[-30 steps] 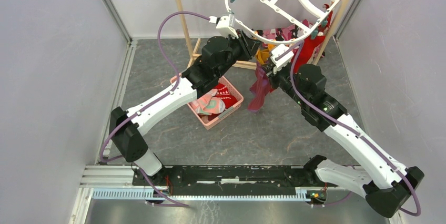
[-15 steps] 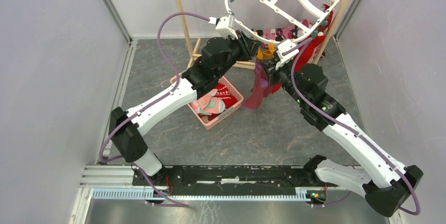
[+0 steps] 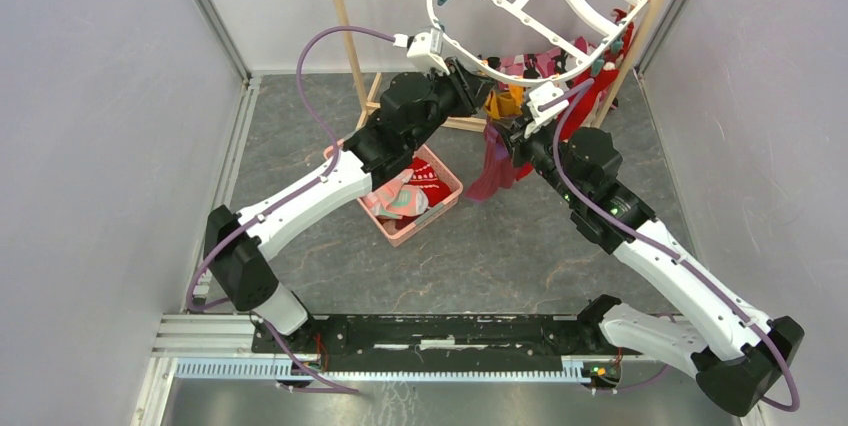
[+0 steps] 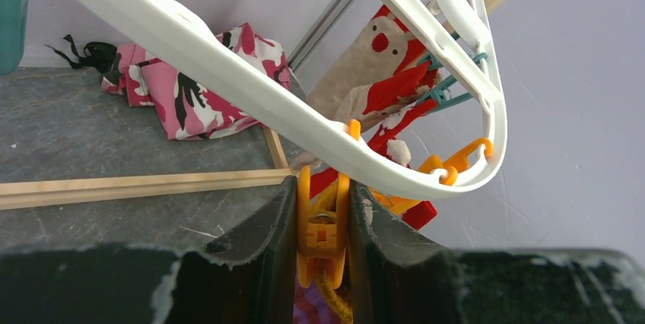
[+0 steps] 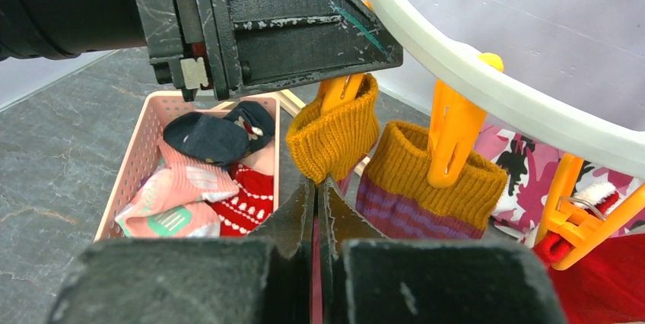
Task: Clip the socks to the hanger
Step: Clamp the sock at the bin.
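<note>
Sock (image 5: 335, 134) raised; left tool (image 4: 322, 187) squeezing peg (image 4: 323, 227).

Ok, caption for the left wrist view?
Left tool squeezing an orange peg on the white hanger; red and beige socks clipped beyond.

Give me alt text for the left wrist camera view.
The left claw squeezes an orange peg hanging from the white hanger. Behind, red and beige socks hang clipped, and a pink patterned cloth lies on the floor.

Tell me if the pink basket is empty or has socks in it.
Not empty. The pink basket holds a red patterned sock, a pale pink sock and a dark sock.
</note>
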{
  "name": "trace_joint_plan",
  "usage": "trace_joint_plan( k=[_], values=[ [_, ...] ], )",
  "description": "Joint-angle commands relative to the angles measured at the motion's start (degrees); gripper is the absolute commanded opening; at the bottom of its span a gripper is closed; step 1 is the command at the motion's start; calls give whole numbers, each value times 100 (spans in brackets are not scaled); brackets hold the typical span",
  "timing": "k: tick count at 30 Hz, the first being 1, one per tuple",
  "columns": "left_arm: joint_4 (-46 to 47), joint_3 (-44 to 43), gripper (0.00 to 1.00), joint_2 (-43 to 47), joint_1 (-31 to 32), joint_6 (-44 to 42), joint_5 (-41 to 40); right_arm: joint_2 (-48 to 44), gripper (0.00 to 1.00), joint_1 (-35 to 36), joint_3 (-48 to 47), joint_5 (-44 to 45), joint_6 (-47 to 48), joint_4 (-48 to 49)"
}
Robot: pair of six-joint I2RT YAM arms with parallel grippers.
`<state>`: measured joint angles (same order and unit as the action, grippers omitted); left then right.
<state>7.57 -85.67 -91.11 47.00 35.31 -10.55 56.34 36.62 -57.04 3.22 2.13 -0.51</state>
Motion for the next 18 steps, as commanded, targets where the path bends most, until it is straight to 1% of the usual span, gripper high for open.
trace_joint_plan(
  k=[1,5,10,13,15,18],
  values=[
    [340,100,33,318,-25,361,-297,-96,0,10,41,20,-131,236],
    [341,146,46,373,-25,371,-301,-99,0,2,52,33,-115,245],
    [341,194,58,429,-25,387,-265,-104,2,-25,37,53,-115,271],
    [371,257,67,487,-25,381,-264,-88,7,-41,26,25,-115,280],
    [381,301,71,533,-25,368,-268,-96,13,-40,26,-29,-120,272],
    [438,404,76,641,-25,310,-196,-113,19,-39,39,-110,-118,263]
  ],
)
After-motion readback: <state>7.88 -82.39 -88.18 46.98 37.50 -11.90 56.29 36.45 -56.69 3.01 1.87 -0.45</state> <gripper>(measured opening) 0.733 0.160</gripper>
